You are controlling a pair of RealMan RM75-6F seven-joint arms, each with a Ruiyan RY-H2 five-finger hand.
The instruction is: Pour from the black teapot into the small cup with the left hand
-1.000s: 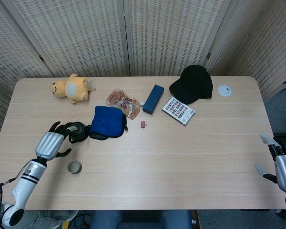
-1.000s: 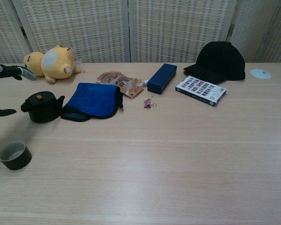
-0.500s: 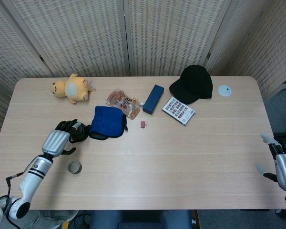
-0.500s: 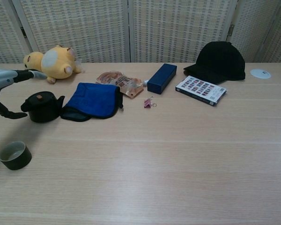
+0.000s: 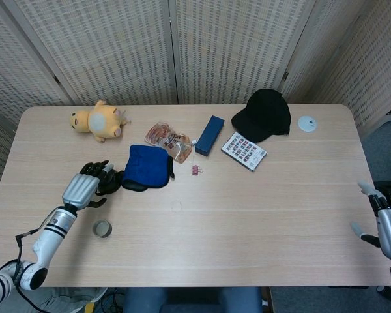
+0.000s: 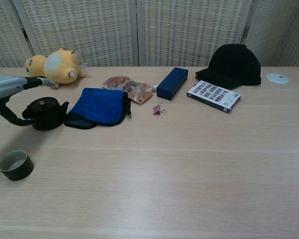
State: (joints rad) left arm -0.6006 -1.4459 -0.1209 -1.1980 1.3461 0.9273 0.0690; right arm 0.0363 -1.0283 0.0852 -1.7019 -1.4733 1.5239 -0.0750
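The black teapot (image 6: 44, 114) sits upright on the counter (image 5: 260, 215) near its 9 o'clock edge, its right side touching the folded blue cloth (image 6: 99, 106). The left hand (image 5: 83, 189) is at the pot from the left, fingers (image 6: 32, 82) spread around its body; in the chest view one finger runs behind the pot and the thumb curves in front of it. Whether they actually press on the pot is hard to judge from either view, but the pot rests flat on the wood. The small cup (image 6: 13, 165) stands toward 6 o'clock from the teapot, apart from it, opening up.

The right hand (image 5: 389, 225) shows only in the head view, at the counter's 4 o'clock corner, fingers apart and holding nothing.

Farther back, a yellow plush toy (image 5: 98, 120) lies at about 10 o'clock. Toward 12 o'clock from the cloth is a crinkled snack packet (image 5: 168, 139), with a dark blue box (image 5: 210, 135) just beside it and a small pink binder clip (image 5: 197, 170) in front. A patterned book (image 5: 244, 150) lies against a black cap (image 5: 266, 114), and a small white disc (image 5: 307, 123) rests at 2 o'clock.
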